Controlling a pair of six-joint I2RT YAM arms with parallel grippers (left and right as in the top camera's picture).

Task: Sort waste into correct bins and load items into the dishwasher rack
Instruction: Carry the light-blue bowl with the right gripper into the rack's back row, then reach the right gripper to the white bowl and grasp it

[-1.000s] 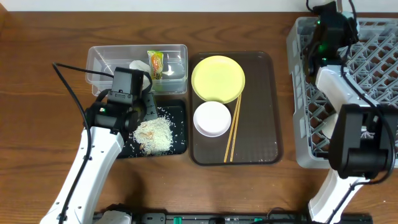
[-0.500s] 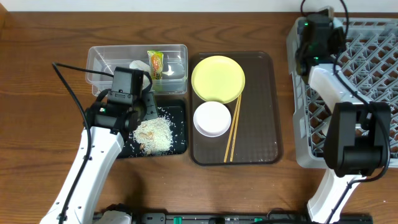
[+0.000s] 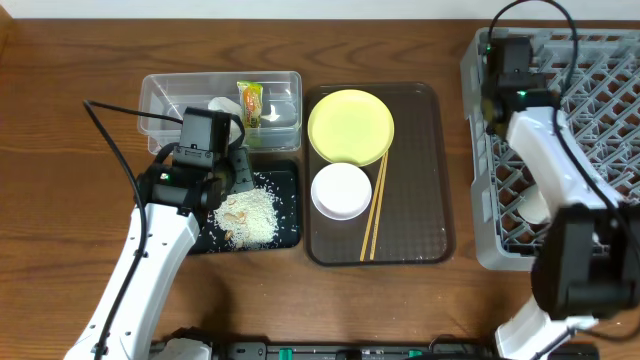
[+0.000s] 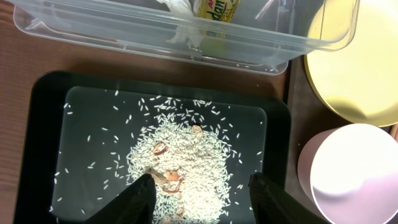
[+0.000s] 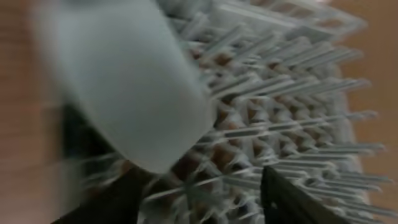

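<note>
Wooden desk carried everything: clear tub far left holding the wrapper and tissue, black tray just near of it with the rice heaped inside, so the waste looked sorted. Left on the brown serving tray mid-desk: yellow plate at the far end, white bowl just near of it, chopsticks beside the bowl's right side, long axis running near-to-far with a slight tilt, far tips at the plate's edge. Left end effector hung over the rice, fingers spread, nothing held; the bowl sat just to its right. Right end effector was over the far-left corner of the dishwasher rack, fingers apparently apart and empty, though that view was motion-blurred; a pale vessel lay in the rack ahead of it, too smeared to name. Key relation: the remaining dishes lay left and nearer of the right end effector, well apart from it. The left arm was closer to the bowl, but the rack is on the right arm's side, so I'd expect the right arm to reach back left.
</note>
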